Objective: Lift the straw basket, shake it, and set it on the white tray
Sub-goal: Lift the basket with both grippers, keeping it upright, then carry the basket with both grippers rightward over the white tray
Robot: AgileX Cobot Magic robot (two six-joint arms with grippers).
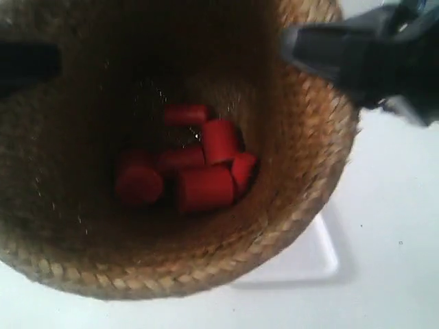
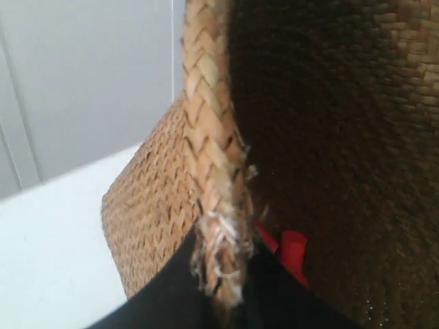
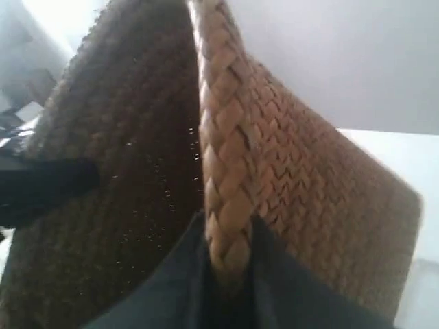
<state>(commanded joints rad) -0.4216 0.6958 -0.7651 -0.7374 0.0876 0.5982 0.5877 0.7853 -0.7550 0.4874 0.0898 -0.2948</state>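
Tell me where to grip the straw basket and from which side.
Take the straw basket by its braided rim at two opposite sides, coming over the edge, one finger inside, one outside. Its walls look too wide to span. The left gripper and right gripper hold it so.

Exterior view: plain white tabletop (image 1: 398, 274) along the lower edge and down the right side, evenly lit. Faint soft-edged grey shadow (image 1: 346, 271) on it; two tiny dark specks (image 1: 401, 242) further right.

Left wrist view: pale grey wall (image 2: 89, 82) behind, broken by thin vertical seams (image 2: 172, 55), panel-like. Meets the tabletop along a slanting line; tabletop reads slightly brighter than wall.

Right wrist view: smooth off-white wall (image 3: 343, 55), uniform in tone, meeting the tabletop at a straight edge. Blown-out bright patch (image 3: 62, 14) towards one corner, source not resolvable. Blurred grey-and-white clutter (image 3: 24, 103) nearby, too soft to identify.

Light diffuse overall, cool-neutral in tone; shadow edges soft throughout.
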